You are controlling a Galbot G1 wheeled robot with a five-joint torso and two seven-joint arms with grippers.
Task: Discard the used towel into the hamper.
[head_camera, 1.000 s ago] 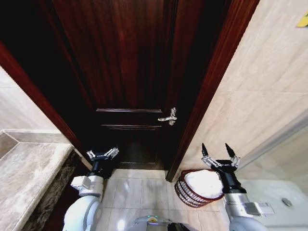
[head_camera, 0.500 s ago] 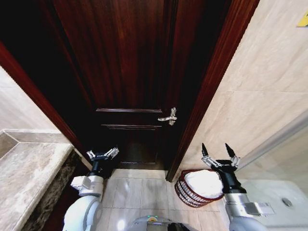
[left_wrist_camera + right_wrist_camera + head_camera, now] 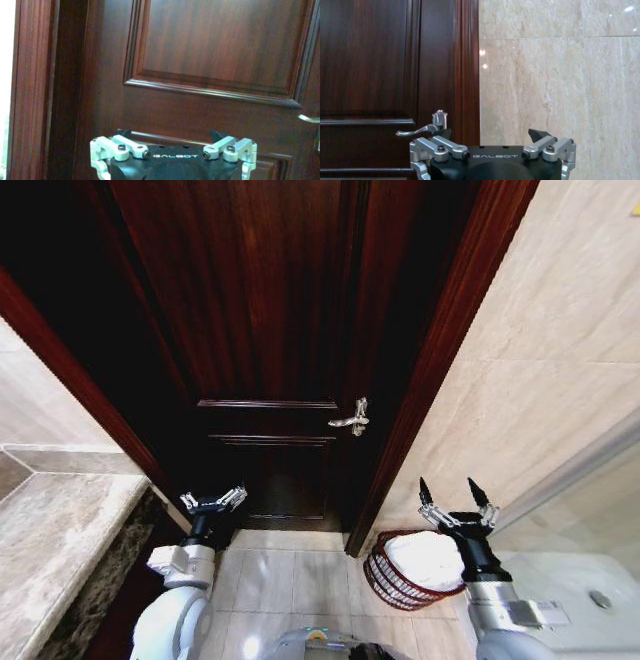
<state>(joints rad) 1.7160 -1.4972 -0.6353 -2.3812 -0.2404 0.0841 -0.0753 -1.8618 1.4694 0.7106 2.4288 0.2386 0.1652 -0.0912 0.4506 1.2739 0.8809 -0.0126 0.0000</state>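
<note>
The tall dark reddish-brown panelled wooden door (image 3: 270,360) stands shut straight ahead of both tools, with the pale beige polished stone wall (image 3: 540,380) running along beyond the right tool. A grey speckled stone worktop (image 3: 55,550) lies outboard of the left tool, low at that side. On the light tiled floor (image 3: 290,580), the small round dark reddish-brown woven hamper (image 3: 385,580) sits just beside and below the right tool, close to the foot of the door frame. A white crumpled towel (image 3: 425,558) already fills its mouth, heaped about level with the rim. A silver lever door handle (image 3: 350,420) is above and between the two tools.

The right tool (image 3: 458,502) is held up above the hamper with its black-tipped fingers spread wide and nothing between them. The left tool (image 3: 212,501) is raised in front of the door, also wide open and empty.

The discard looks done. To finish well, the right arm would best lift clear straight up, keeping its fingers apart so no fold of cloth snags and drags back out, and avoiding the hamper's light rim, which could tip easily.
</note>
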